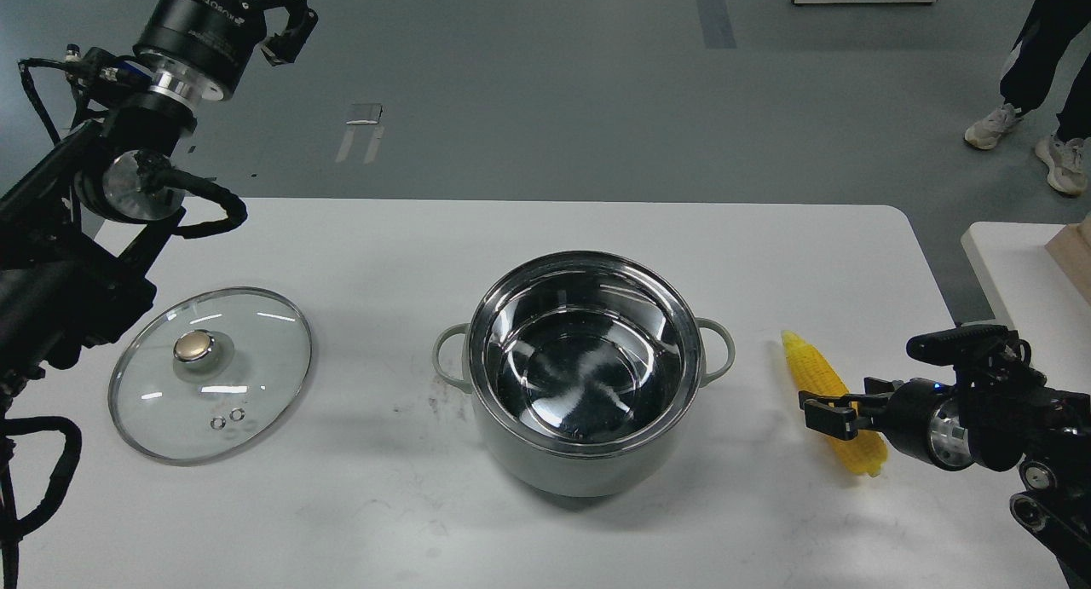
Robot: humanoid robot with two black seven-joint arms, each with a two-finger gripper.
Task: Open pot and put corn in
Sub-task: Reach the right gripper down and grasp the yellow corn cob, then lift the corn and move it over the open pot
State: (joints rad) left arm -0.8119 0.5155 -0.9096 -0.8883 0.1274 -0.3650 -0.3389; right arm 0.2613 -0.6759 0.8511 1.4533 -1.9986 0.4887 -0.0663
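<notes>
The pot (588, 453) stands uncovered in the middle of the table, pale grey-green outside, its shiny steel inside empty. The yellow corn (805, 363) lies on the table right of the pot, pointed end away from me. My right gripper (825, 412) comes in from the right, low over the corn's middle, its fingers apart across the cob. My left gripper (290, 22) is raised high at the far left, open and empty, partly cut off by the top edge.
The glass lid (256, 376) with its gold knob (193, 347) lies flat on the table left of the pot. A second table (1014, 265) stands to the right. A person's legs (1044, 69) are on the floor at the back right.
</notes>
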